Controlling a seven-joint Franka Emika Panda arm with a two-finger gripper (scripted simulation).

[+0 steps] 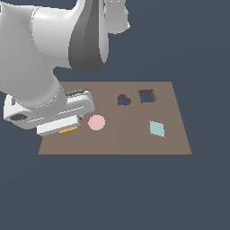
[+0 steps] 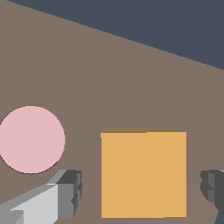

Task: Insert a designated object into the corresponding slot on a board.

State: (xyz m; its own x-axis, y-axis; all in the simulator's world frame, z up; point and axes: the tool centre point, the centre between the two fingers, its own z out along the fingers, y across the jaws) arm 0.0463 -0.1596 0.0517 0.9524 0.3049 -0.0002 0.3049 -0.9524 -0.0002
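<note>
**With the jaws straddling the orange tile, the grasp is yours to close**

Because the wrist camera looks straight down between the fingers, you can see why the gripper [image 2: 135, 192] sits where it does: its two grey fingertips [image 2: 70, 192] stand spread on either side of the small flat orange square tile [image 2: 143, 174], with a gap of bare board on each side, so nothing is pinched yet. Judging by that, you are at the pre-grasp step, lined up so the pads meet two opposite edges squarely when they shut.

Just beside the tile lies the flat pink disc [image 2: 30, 139], apart from it and outside the fingers' path. In the exterior view you see only a sliver of the tile under the hand, near the corner of the large flat brown rectangular board [image 1: 112, 143] at that view's left.

Farther off, the pale teal diamond tile [image 1: 157, 128] rests flat on the board. Beyond it the dark heart-shaped hole [image 1: 123, 100] and the dark square cut-out slot [image 1: 146, 95] sit side by side near the far edge, well apart from the tile, so a long carry likely follows.
</note>
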